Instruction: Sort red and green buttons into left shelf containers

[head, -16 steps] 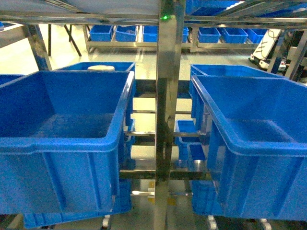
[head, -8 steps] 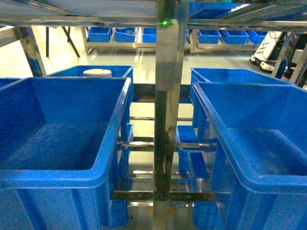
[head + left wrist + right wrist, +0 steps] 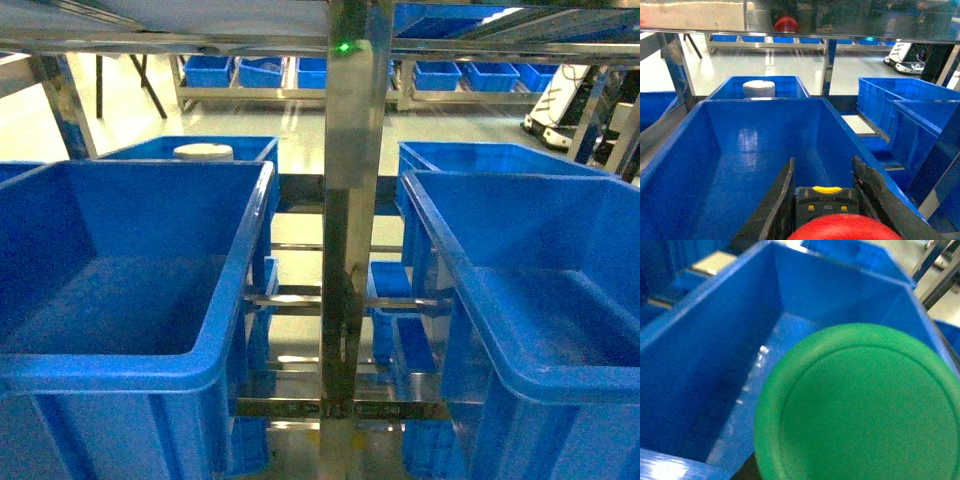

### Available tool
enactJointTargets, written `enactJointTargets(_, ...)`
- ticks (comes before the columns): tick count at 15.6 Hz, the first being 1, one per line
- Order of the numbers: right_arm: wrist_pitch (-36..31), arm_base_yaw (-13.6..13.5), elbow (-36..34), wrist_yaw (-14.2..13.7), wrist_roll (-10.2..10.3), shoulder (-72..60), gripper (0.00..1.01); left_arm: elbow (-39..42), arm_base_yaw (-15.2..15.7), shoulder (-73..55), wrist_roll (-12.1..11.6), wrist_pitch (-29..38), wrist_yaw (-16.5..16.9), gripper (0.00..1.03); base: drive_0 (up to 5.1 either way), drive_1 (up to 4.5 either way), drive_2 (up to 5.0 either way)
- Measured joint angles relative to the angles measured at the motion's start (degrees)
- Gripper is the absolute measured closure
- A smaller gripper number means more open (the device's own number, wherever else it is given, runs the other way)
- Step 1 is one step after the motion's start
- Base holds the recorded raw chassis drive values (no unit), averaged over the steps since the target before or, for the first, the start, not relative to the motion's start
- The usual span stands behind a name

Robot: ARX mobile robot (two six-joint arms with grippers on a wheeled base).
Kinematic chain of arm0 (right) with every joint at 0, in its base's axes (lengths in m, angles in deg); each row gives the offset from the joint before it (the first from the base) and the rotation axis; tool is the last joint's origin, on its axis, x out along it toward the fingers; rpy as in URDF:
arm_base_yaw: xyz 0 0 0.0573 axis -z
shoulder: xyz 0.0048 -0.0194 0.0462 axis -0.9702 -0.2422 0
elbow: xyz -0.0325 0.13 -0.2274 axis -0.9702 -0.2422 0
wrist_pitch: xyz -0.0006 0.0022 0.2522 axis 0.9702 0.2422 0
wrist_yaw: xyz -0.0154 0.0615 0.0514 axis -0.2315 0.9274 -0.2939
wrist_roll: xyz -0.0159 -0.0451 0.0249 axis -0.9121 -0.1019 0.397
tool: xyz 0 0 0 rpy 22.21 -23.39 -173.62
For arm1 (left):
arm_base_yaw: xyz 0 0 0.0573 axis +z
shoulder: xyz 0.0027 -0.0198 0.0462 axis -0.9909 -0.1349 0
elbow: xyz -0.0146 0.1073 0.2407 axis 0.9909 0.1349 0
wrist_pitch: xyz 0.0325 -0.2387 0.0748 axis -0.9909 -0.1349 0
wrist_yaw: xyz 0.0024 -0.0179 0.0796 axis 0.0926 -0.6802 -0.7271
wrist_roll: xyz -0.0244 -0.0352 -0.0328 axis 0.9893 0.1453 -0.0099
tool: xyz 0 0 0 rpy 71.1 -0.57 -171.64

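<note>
Steel shelving fills the room ahead, with a shiny upright post standing between two deep blue bins and rows of smaller blue bins on racks across the pale floor behind.

On the left, the left bin sits with its thick rolled rim towards us, its inside bare in the head view. Behind it is another blue bin holding a white round container. From the left wrist camera, the left tool hangs over that big bin's near end, its two dark fingers closed snugly on the red button. The button's red mushroom cap faces back at the camera, and its black body with a yellow tab runs away from the lens towards the bin's far wall, so its long axis lies along the tool.

On the right, the right bin is just as deep. The right wrist camera looks down into it, and the green button fills most of that view, cap flat towards the lens, above the bin's near right corner. The right tool's fingers are hidden behind the cap, so I cannot tell how they stand.
</note>
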Motion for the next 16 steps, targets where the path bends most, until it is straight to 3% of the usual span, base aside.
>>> enactJointTargets(4, 9.3, -0.3, 16.1, -4.2, -2.3, -20.3, 0.75, 0.0, 0.0, 0.0, 0.0, 0.0, 0.0, 0.74, -0.1, 4.23, -4.4)
enactJointTargets(8, 29.3, -2.2, 37.8, -8.3, 2.4, -41.0, 0.75, 0.0, 0.0, 0.0, 0.0, 0.0, 0.0, 0.74, -0.1, 4.23, -4.4)
enactJointTargets(10, 28.6, -2.7, 37.9, -8.7, 2.7, -41.6, 0.75, 0.0, 0.0, 0.0, 0.0, 0.0, 0.0, 0.74, -0.1, 4.23, -4.4)
enactJointTargets(13, 21.1, -2.5, 35.0, -10.7, 2.9, -41.2, 0.43, 0.0, 0.0, 0.0, 0.0, 0.0, 0.0, 0.74, -0.1, 4.23, -4.4)
enactJointTargets(16, 13.4, -2.1, 30.4, -10.6, 2.9, -37.5, 0.1, 0.0, 0.0, 0.0, 0.0, 0.0, 0.0, 0.74, -0.1, 4.23, -4.4)
